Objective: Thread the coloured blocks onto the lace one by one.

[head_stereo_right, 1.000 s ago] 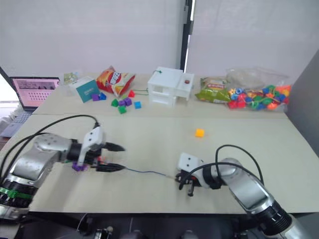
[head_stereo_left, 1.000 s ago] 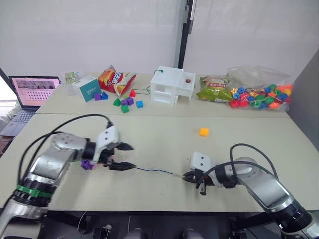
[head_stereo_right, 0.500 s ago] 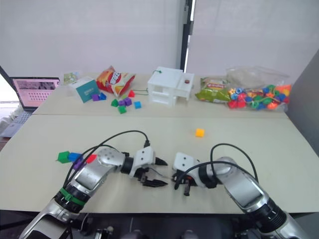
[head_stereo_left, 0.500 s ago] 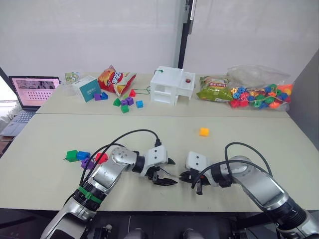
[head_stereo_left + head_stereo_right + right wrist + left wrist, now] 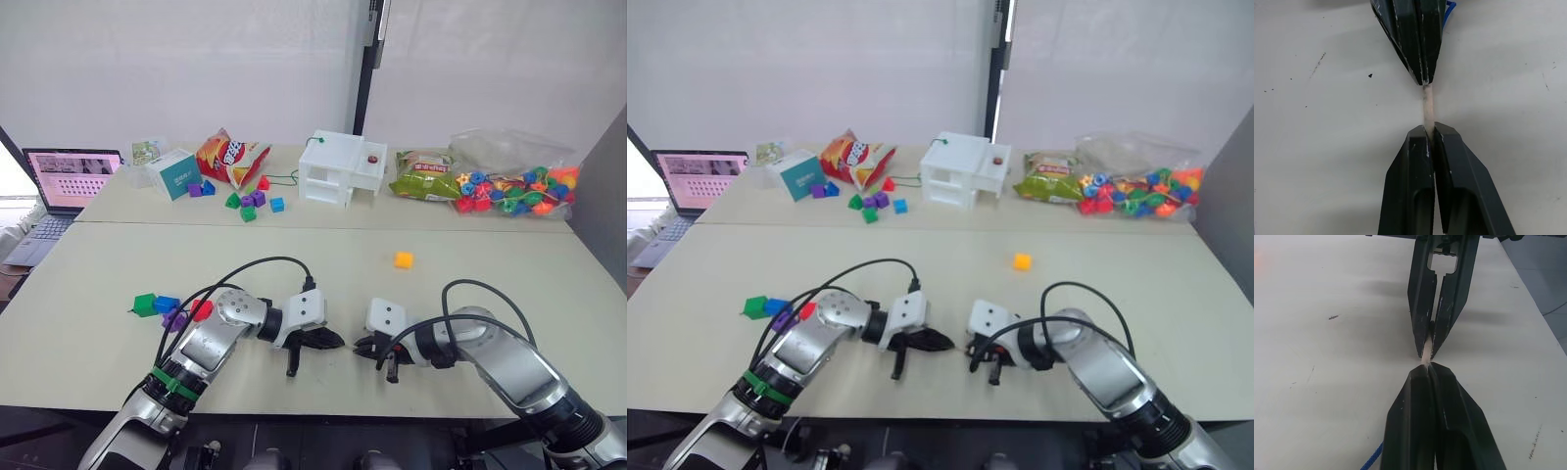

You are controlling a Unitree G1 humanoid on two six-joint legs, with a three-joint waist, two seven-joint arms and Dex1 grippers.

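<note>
The lace's stiff pale tip [image 5: 1427, 107] spans the short gap between my two grippers near the table's front middle. My left gripper [image 5: 330, 340] is shut on one end of the tip [image 5: 1425, 356]. My right gripper [image 5: 361, 345] is shut on the other end, nose to nose with the left. A bit of the dark-blue string [image 5: 1374, 461] trails back beside the left fingers. A green block [image 5: 144, 304], blue block [image 5: 165, 305], purple block [image 5: 174, 319] and red block [image 5: 202, 309] lie clustered at the left. The yellow block [image 5: 403, 259] sits alone, beyond the right gripper.
On the far table stand a laptop [image 5: 69, 178], a teal box [image 5: 174, 173], a chip bag [image 5: 227, 155], small loose pieces [image 5: 251, 201], a white toy house [image 5: 340, 168], a green snack bag [image 5: 421, 176] and a clear bag of beads [image 5: 511, 186].
My left gripper travelled right from the block cluster to meet the right gripper, then shut on the lace's tip. The right gripper stayed shut in place.
</note>
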